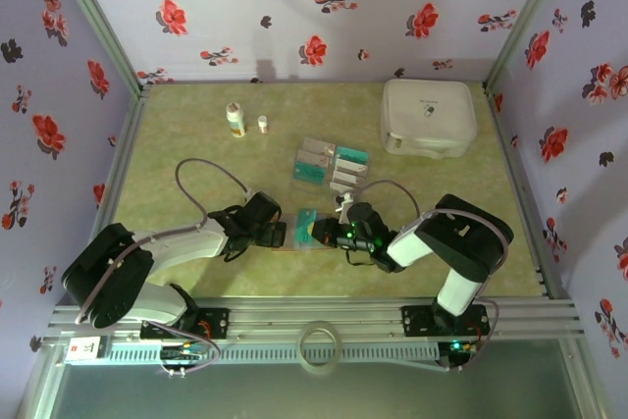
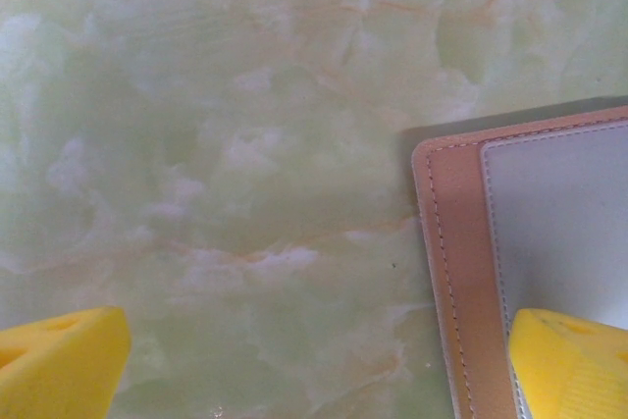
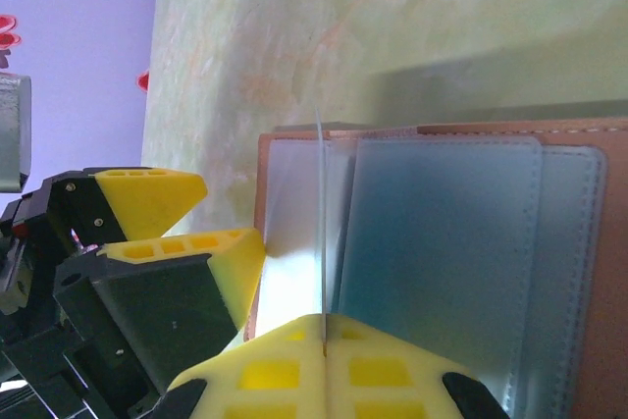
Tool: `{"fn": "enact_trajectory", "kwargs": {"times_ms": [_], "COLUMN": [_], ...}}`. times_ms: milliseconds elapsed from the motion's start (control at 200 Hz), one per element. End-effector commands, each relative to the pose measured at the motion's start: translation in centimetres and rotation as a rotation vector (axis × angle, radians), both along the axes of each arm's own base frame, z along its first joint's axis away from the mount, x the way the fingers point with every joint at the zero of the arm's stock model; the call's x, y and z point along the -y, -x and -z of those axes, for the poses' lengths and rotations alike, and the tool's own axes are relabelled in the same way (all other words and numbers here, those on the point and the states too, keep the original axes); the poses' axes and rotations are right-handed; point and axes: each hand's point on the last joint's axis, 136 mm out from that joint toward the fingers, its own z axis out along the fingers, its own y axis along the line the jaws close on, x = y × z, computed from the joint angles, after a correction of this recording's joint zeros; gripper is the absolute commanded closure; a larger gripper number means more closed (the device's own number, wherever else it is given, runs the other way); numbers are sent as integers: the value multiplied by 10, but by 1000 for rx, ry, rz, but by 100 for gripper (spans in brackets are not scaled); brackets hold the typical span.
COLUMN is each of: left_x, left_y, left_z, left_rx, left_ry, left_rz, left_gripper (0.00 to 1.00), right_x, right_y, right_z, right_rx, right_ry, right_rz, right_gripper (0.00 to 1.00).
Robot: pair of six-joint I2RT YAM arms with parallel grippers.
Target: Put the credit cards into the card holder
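**Status:** task in progress, at the insertion step.

**Position:** The card holder (image 3: pixel 589 272) lies open and flat on the table (image 2: pixel 196 144), between the 2 arms near the front, with its clear pockets facing up.

**Right arm:** The right gripper (image 3: pixel 324 333) is clenched on 1 credit card (image 3: pixel 321 213). The card is held on edge, with its far edge down at the holder by the outermost pocket. Whether it has entered that pocket cannot be told.

**Left arm:** The left gripper (image 2: pixel 314 375) is spread wide and grasps nothing. 1 fingertip (image 2: pixel 569 365) sits over the holder's pocket near a corner, and the other is over bare table (judged to be steadying the holder, though contact is not confirmed).

**Done:** At most 1 pocket is filled. A blue-green tint shows behind the pocket film in the right wrist view, and it could be a stowed card or a reflection.

**Outstanding:**
- the held card
- several teal and silver cards (image 1: pixel 350 156) lying in the clear tray (image 1: pixel 316 147) further back, near the white case (image 1: pixel 429 117)

**Obscured:**
- The held card is seen edge-on, so its colour is unread from the wrist.
- The top view shows a teal card at the holder between the grippers, but whether it is the held card or a stowed one is unclear.
- Most of the holder is cut off in the left wrist view.
- The number of cards in the tray is unclear.
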Motion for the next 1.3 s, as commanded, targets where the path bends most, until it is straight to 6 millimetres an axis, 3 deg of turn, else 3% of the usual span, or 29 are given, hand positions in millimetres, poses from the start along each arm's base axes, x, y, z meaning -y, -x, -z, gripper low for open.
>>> {"fn": "enact_trajectory", "kwargs": {"times_ms": [0, 860, 1295], "left_x": [-8, -8, -8], "left_y": [4, 4, 5], "left_z": [8, 8, 9], "left_rx": [-5, -6, -7], "left_ry": [-37, -38, -38], "left_rz": [-24, -22, -22], "left_gripper": [0, 0, 0], "right_x": [0, 10, 4], "right_y": [8, 22, 23], "right_z": [7, 28, 31], "right_rx": [-22, -108, -124], "right_ry": [4, 101, 112], "right_rz": [-17, -26, -53], "right_gripper": [100, 100, 100]}}
